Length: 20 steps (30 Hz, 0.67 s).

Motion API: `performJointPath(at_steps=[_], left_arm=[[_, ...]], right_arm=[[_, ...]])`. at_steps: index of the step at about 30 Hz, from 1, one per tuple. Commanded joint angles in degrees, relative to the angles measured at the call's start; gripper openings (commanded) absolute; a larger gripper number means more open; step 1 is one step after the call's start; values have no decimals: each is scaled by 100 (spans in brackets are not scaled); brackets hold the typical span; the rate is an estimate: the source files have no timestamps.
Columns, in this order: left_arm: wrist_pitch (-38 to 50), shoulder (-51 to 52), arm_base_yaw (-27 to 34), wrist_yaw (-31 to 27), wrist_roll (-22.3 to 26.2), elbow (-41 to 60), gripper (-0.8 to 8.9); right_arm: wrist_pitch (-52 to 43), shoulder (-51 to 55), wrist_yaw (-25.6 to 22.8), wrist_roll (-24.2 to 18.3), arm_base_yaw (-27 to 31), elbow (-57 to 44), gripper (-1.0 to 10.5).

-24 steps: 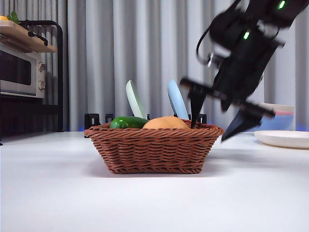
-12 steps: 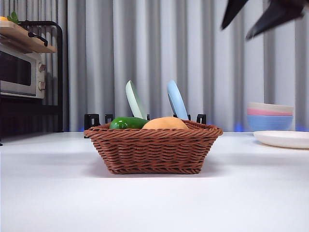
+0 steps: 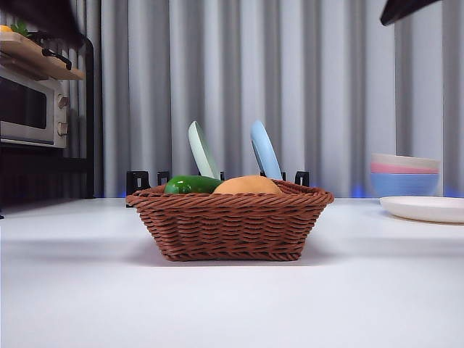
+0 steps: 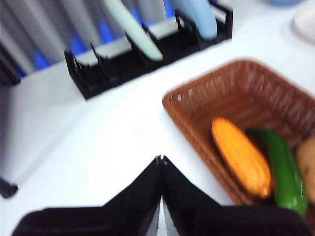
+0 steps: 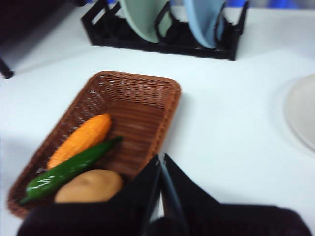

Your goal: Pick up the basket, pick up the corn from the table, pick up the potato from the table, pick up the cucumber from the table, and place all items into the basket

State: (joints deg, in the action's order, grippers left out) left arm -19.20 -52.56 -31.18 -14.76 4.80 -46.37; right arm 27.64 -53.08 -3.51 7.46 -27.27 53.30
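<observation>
Sitting on the white tabletop (image 3: 87, 290), the basket (image 3: 230, 225) holds all three vegetables side by side: the corn (image 5: 81, 138), then the cucumber (image 5: 69, 169), then the potato (image 5: 88, 186). Behind it a black rack (image 5: 162, 34) carries a pale green plate (image 3: 203, 151) and a blue plate (image 3: 265, 151). Both arms hang above, clear of everything; the left gripper (image 4: 161, 162) and the right gripper (image 5: 160, 162) each have jaws pressed together, holding nothing. Stacked bowls (image 3: 404, 174) stand at the far right.

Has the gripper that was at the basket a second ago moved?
Yes. It has lifted up and away from the basket; only a black tip shows at the front view's top right corner.
</observation>
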Motion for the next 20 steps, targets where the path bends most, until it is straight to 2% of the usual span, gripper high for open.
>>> performJointPath(at_steps=[1, 5, 8, 10, 13, 20], left_arm=[[42, 566, 15, 24, -201, 470, -8], [33, 1451, 15, 179, -330, 1178, -8], [72, 2068, 15, 295, -332, 1604, -8], [-26, 2227, 17, 262, -376, 1646, -3], [-101, 2260, 15, 247, -319, 1641, -3], [-105, 2232, 15, 280, -326, 1641, -3]], right_arm=[[-459, 487, -415, -44, -166, -846, -8], [-1123, 1272, -455, 61, -317, -1941, -8], [-1220, 1587, -463, 264, -345, -2365, -6], [-1167, 1598, -660, 487, -317, -2380, 1], [-1202, 1596, -1202, 592, -308, -2378, 1], [-1198, 1602, -1200, 595, -293, -2378, 1]])
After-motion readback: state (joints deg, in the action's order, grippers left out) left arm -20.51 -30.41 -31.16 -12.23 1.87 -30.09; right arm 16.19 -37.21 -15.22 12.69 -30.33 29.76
